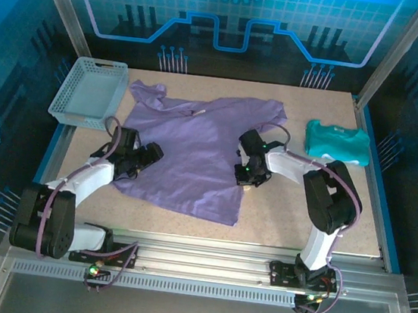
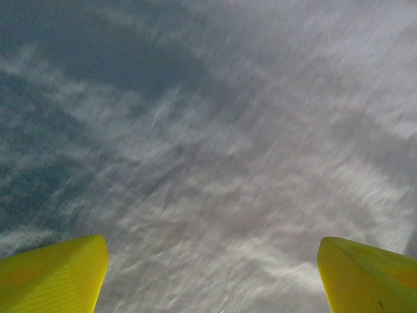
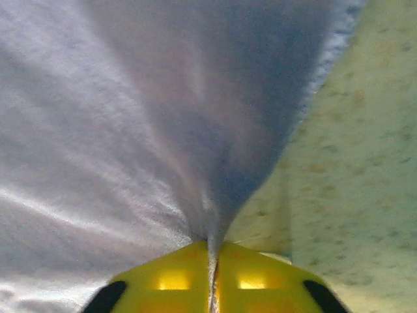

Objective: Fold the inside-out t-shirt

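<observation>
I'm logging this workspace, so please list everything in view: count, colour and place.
t-shirt: one, lavender-purple, spread over the middle of the table
basket: one, pale grey mesh, far left corner of the table
folded garment: one, teal, far right of the table, apart from the t-shirt
table: one, speckled beige top, under everything
left gripper: one, yellow fingers, open over the t-shirt's left side
right gripper: one, yellow fingers, shut on the t-shirt's right edge
</observation>
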Controlling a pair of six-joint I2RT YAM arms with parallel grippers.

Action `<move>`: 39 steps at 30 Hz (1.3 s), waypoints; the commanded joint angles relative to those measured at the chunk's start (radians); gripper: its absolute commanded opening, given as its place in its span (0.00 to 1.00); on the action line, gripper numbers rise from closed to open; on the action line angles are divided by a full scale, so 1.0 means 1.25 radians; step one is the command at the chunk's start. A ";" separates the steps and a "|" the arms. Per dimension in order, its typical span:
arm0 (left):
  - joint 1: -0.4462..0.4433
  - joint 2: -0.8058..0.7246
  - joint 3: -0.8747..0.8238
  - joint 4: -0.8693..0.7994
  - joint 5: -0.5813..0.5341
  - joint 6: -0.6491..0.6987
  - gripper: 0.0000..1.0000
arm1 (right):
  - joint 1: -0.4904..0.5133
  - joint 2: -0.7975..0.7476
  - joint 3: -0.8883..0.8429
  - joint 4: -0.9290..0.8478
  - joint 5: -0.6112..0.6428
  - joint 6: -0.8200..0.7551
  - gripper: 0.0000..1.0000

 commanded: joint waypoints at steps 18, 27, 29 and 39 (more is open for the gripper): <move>-0.493 0.078 0.168 -0.051 -0.010 0.072 0.81 | -0.314 -0.115 0.109 -0.094 -0.017 -0.069 0.21; -0.682 0.221 0.285 -0.090 -0.137 0.440 0.67 | -0.315 -0.279 -0.012 -0.067 -0.055 -0.065 0.42; -0.692 0.271 0.316 -0.104 -0.141 0.487 0.62 | -0.322 -0.296 -0.023 -0.066 -0.068 -0.065 0.43; -0.697 0.435 0.424 -0.151 -0.097 0.577 0.54 | -0.326 -0.328 -0.067 -0.065 -0.078 -0.063 0.43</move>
